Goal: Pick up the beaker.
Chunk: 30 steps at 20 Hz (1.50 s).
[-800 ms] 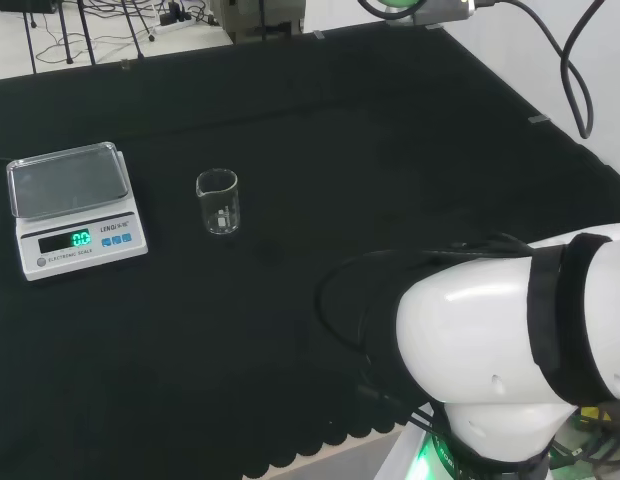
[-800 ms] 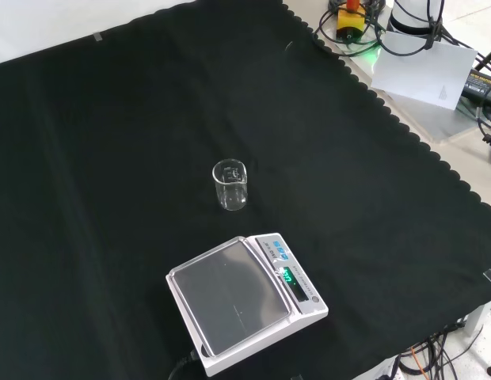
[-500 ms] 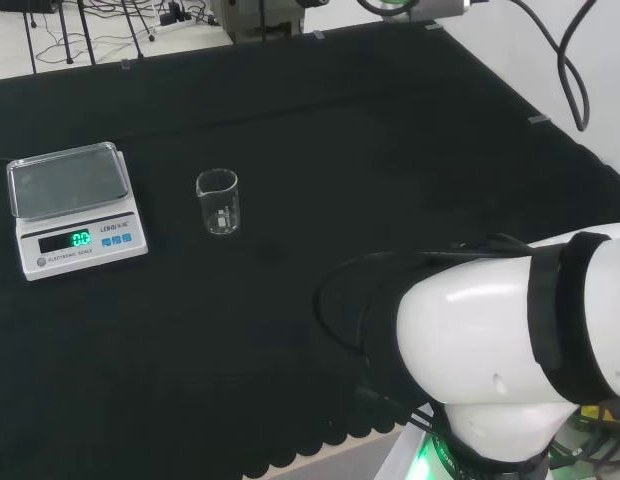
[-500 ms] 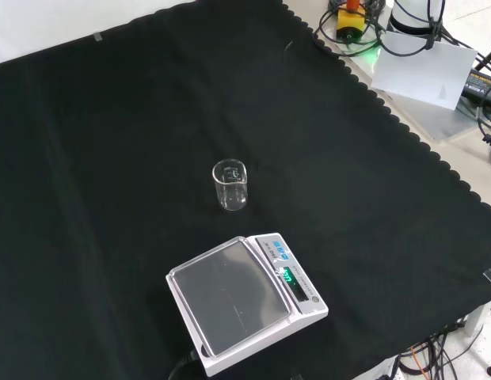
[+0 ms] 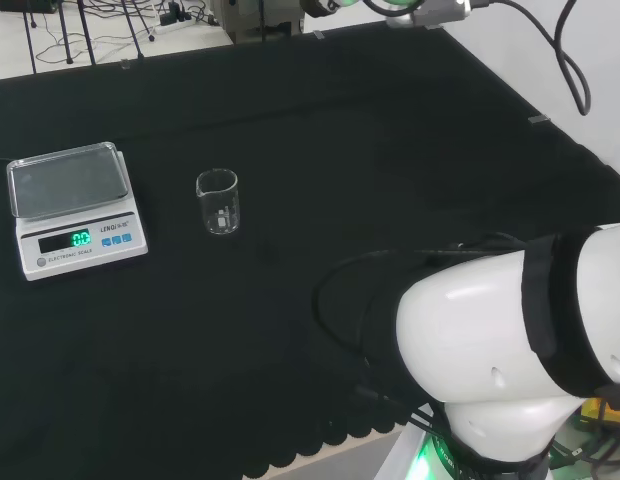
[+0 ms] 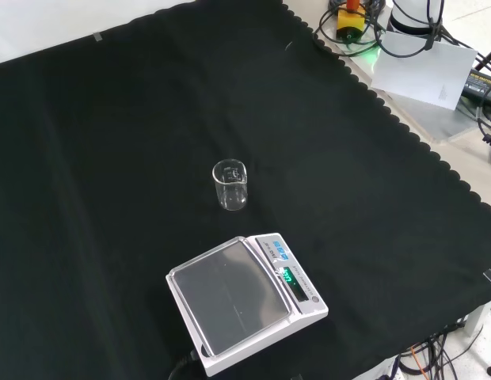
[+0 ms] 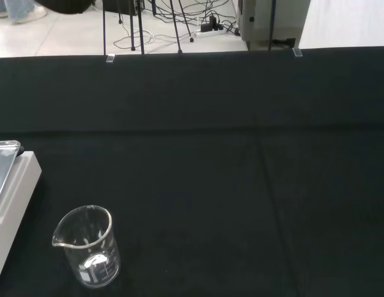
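Only the arm's big white link has shifted a little in the head view since before — the beaker (image 5: 217,202) stands upright and untouched on the black cloth (image 6: 348,198) near the scale (image 5: 75,208), so I'd approach level from its free side — whether the hand is open I cannot tell.

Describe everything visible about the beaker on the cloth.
The beaker is a small clear glass vessel with a pouring spout at its rim and faint markings on its wall. It stands upright and looks empty. It rests directly on the black cloth, apart from the white scale, which stands nearer the camera in the front view. Nothing else touches it.
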{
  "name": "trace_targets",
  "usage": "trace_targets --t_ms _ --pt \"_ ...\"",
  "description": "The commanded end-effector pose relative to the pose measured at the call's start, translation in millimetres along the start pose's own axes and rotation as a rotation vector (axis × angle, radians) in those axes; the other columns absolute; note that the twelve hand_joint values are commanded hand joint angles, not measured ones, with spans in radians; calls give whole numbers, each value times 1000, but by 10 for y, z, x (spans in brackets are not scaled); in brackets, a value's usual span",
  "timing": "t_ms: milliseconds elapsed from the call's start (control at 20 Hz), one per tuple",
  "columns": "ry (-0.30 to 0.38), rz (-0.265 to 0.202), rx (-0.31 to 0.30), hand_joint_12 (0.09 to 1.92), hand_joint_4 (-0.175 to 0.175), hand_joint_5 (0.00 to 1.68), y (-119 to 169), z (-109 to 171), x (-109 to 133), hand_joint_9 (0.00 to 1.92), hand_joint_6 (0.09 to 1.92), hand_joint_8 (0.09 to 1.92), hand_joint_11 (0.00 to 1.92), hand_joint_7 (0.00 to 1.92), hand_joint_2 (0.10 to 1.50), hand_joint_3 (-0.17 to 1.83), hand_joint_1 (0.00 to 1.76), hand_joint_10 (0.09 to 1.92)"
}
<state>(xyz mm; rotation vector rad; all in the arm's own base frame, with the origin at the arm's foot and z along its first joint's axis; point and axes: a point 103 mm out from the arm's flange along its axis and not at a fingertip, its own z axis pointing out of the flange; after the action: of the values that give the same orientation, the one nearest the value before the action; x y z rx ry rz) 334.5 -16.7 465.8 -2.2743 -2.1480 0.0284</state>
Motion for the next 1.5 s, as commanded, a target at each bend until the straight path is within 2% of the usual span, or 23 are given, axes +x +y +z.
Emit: trace_targets --t_ms 50,300,800,1000,1250,1500 --pt "30 -67 76 1150 26 1 439 560 166 42 87 730 0 38 893 -144 666 893" --pt "43 -129 129 1135 29 0 687 935 336 37 87 725 0 34 892 -144 670 892" --pt "75 -216 209 1122 37 0 1060 1586 685 33 87 722 0 31 893 -144 680 890" --pt "72 -257 220 1117 38 0 1221 1923 790 29 87 715 0 16 894 -144 682 889" --pt "97 -289 256 1071 42 0 1436 2305 889 8 87 628 0 0 894 -141 685 883" --pt "91 -334 306 1016 46 0 1581 2609 1085 0 87 553 0 0 894 -138 686 862"
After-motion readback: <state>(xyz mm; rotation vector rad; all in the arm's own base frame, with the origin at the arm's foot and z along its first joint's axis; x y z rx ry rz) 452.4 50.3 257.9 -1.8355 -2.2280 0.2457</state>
